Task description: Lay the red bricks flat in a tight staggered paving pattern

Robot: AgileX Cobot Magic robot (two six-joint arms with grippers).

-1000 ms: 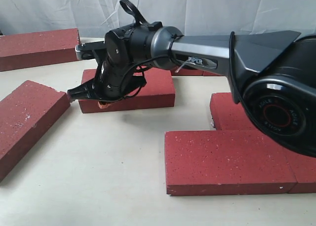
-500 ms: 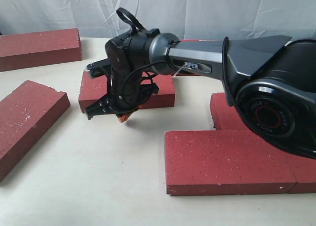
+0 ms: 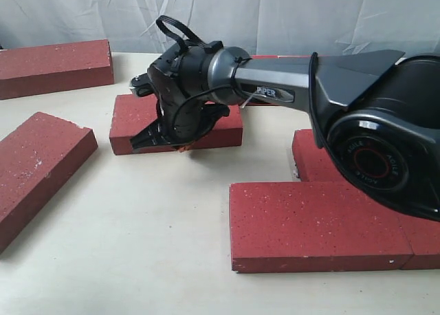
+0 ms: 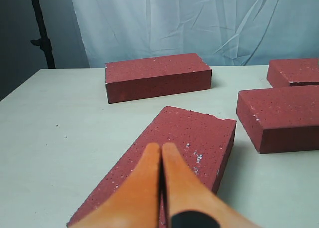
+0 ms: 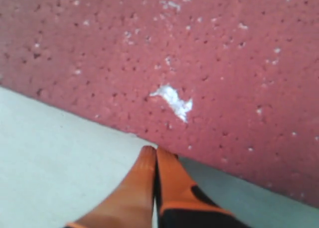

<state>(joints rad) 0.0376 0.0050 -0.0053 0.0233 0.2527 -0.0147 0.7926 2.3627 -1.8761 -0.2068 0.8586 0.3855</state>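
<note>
Several red bricks lie flat on the pale table. My right gripper (image 3: 180, 148) is shut and empty, its orange fingertips (image 5: 149, 156) pressed against the front side of the middle brick (image 3: 134, 119), whose speckled face (image 5: 209, 54) fills the right wrist view. My left gripper (image 4: 162, 147) is shut with nothing in it, hovering over the angled brick (image 4: 199, 133) at the left (image 3: 38, 167). Three bricks (image 3: 316, 222) (image 3: 313, 157) lie together at the front right, the right arm hiding part of them.
Another brick (image 3: 55, 66) lies along the back left edge by the white curtain (image 3: 289, 12). The right arm's large dark body (image 3: 378, 122) spans the right side. Bare table (image 3: 151, 225) shows between the left brick and the front right bricks.
My right gripper swung from the middle brick's front left corner, dipped toward the open table, then came back against the brick's front side. The middle brick has moved slightly back; the others have not visibly shifted.
</note>
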